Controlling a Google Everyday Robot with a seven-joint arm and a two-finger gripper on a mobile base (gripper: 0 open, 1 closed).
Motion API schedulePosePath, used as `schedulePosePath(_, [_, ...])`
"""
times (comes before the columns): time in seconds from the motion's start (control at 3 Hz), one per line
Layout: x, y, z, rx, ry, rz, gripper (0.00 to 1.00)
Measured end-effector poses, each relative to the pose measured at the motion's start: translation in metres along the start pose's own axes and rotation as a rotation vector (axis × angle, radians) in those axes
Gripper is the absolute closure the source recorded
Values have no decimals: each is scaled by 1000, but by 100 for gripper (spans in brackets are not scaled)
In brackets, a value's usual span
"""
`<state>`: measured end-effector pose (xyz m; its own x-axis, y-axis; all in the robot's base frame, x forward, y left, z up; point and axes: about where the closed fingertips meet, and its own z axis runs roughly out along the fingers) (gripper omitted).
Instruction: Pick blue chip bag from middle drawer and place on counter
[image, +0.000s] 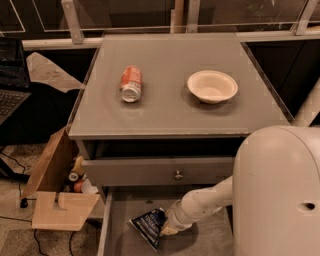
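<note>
Apparently touching: one gripper (168, 229), one blue chip bag (146, 223), middle drawer (122, 210); grasp cannot tell | counter (165, 117): one can (131, 83); one bowl (212, 86)

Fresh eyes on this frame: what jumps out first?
The robot's big white body fills the lower right. Its arm reaches down-left, putting the gripper at the blue chip bag in the open middle drawer. Up on the counter, an orange soda can lies on its side to the left of a white bowl.
</note>
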<state>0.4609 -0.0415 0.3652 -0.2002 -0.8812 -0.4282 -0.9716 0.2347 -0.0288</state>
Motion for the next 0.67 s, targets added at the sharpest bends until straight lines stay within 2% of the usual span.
schedulePosePath(0.33, [-6,3,-7,-32,-34,-17,100])
schedulePosePath(0.67, [-18,8,-43,-39,-99,-44,100])
